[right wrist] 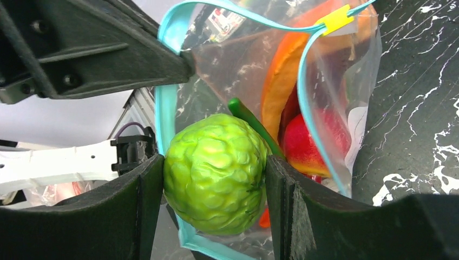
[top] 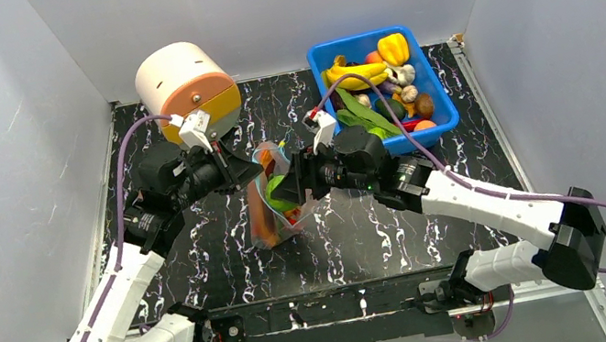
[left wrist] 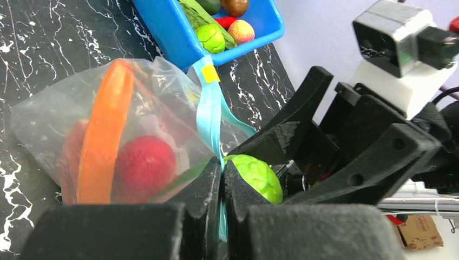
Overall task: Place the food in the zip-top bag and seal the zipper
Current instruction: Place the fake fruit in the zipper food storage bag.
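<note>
The clear zip-top bag point(top: 273, 206) stands mid-table, its mouth held open. It holds an orange piece point(left wrist: 103, 130), a red fruit point(left wrist: 143, 165) and a green stem point(right wrist: 254, 123). My left gripper point(left wrist: 222, 179) is shut on the teal zipper strip point(left wrist: 208, 116) at the bag's mouth, which carries a yellow slider point(right wrist: 336, 19). My right gripper point(right wrist: 214, 179) is shut on a bumpy green ball-shaped food point(right wrist: 215, 172) right at the bag's open mouth. The same green food point(left wrist: 257, 176) shows beside my left fingers. The bag point(right wrist: 325, 92) fills the right wrist view.
A blue bin point(top: 442, 106) at the back right holds several toy foods: a banana point(top: 356, 74), a yellow pepper point(top: 393, 49), green leaves point(top: 364, 114). A round white-and-orange canister point(top: 185, 88) stands at the back left. Grey walls enclose the black marbled table point(top: 467, 171).
</note>
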Controlling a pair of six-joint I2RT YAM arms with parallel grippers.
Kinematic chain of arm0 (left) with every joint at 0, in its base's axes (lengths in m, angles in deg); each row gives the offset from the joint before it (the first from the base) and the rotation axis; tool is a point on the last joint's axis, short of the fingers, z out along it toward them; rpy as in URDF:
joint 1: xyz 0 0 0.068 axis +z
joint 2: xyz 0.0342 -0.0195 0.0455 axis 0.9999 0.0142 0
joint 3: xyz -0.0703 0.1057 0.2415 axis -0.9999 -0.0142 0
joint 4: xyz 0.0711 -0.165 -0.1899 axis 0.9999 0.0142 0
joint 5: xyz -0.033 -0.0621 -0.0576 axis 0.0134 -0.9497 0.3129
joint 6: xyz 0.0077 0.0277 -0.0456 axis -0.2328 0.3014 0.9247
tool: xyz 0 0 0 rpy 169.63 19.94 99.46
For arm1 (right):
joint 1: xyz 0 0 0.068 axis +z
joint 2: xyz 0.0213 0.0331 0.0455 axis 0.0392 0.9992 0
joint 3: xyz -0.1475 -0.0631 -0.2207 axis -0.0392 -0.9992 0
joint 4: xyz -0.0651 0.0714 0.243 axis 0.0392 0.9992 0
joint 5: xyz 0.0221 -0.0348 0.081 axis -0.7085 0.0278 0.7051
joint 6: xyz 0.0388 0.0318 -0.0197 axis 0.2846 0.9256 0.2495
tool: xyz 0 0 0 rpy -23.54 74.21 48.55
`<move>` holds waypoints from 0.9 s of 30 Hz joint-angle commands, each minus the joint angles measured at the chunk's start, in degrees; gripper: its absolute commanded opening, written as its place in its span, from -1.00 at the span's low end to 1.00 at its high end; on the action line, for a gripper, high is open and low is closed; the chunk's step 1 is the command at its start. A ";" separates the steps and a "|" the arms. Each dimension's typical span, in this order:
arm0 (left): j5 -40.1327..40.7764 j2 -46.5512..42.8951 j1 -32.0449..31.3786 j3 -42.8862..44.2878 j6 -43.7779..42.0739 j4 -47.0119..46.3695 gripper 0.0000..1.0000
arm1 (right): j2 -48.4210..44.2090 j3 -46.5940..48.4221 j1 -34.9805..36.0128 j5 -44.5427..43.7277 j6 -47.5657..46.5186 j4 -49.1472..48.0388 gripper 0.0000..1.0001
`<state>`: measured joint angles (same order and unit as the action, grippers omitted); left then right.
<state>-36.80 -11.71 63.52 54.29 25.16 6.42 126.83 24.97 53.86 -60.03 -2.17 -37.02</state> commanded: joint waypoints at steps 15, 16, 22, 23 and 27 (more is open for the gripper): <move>-4.31 -1.19 -0.08 -0.43 2.40 -4.89 -1.00 | 6.13 1.23 0.50 -10.56 -3.78 -3.39 0.06; -4.15 -1.17 -0.08 -0.45 2.36 -4.74 -1.00 | 6.11 1.85 0.46 -10.47 -4.90 -2.61 0.11; -3.06 -1.73 -0.08 -0.60 1.45 -3.47 -1.00 | 3.60 6.06 0.50 -7.99 -11.11 4.03 0.36; -2.91 -1.87 -0.08 -0.77 1.45 -3.45 -1.00 | 2.96 6.60 0.50 -7.56 -11.97 5.11 0.40; -2.69 -1.85 -0.06 -1.27 1.21 -3.53 -1.00 | -0.32 9.59 0.50 -6.90 -15.55 9.96 0.44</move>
<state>-39.07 -11.73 63.52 53.40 26.74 4.63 131.62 29.06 53.99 -67.94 -12.13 -30.48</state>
